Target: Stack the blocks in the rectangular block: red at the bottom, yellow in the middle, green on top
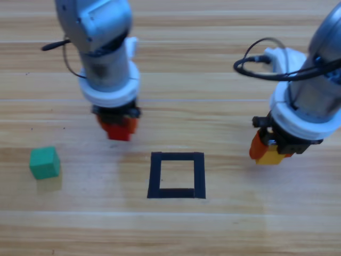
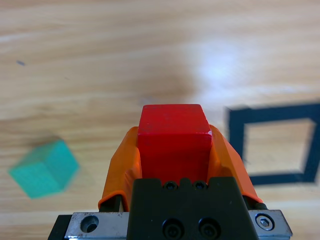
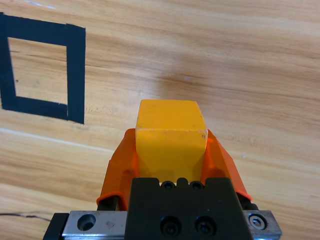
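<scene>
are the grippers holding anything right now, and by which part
Left gripper clamps the red cube by two opposite side faces; right gripper clamps the yellow cube likewise.

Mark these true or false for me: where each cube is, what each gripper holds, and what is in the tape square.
1. The left gripper is shut on the red cube. True.
2. The right gripper is open, holding nothing. False: it is shut on the yellow cube.
3. The green cube sits inside the black tape square. False: it lies on the table, left of the square.
4. No cube is inside the square. True.
</scene>
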You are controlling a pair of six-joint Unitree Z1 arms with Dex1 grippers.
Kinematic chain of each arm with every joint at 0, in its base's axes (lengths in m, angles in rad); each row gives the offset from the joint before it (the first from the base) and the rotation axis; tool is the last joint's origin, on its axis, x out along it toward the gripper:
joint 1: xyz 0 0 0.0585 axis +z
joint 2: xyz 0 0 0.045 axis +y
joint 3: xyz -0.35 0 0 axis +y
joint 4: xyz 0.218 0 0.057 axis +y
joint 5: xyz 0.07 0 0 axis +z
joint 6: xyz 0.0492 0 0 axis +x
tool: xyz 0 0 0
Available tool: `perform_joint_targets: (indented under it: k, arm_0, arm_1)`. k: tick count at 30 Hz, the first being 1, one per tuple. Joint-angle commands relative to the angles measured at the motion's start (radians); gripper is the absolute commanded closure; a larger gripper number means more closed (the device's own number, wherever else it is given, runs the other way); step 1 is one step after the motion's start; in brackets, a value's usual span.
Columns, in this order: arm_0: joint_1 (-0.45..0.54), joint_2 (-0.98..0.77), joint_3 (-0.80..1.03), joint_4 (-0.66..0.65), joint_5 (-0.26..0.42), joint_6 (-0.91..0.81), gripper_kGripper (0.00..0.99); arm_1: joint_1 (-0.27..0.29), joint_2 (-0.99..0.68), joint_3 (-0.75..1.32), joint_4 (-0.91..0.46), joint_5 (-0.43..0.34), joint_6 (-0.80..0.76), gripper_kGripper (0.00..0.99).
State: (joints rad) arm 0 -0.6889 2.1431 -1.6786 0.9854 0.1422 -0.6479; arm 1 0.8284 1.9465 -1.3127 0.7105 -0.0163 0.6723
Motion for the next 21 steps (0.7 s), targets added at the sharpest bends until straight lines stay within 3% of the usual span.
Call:
perform_joint_targets:
  k: [1,13,21]
  arm_0:
    - [-0.152,0.014,0.011,-0.002,-0.010,-0.079,0.990]
    - [-0.235,0.107,-0.061,0.001,-0.027,-0.296,0.990]
    - [-0.236,0.144,-0.105,-0.001,-0.035,-0.320,0.987]
  arm_1:
    - [0.028,-0.050,0.039,0.020,-0.022,-0.013,0.990]
    - [0.014,-0.018,0.029,0.020,-0.025,-0.050,0.990]
    - [0.005,-0.008,0.021,0.020,-0.025,-0.060,0.990]
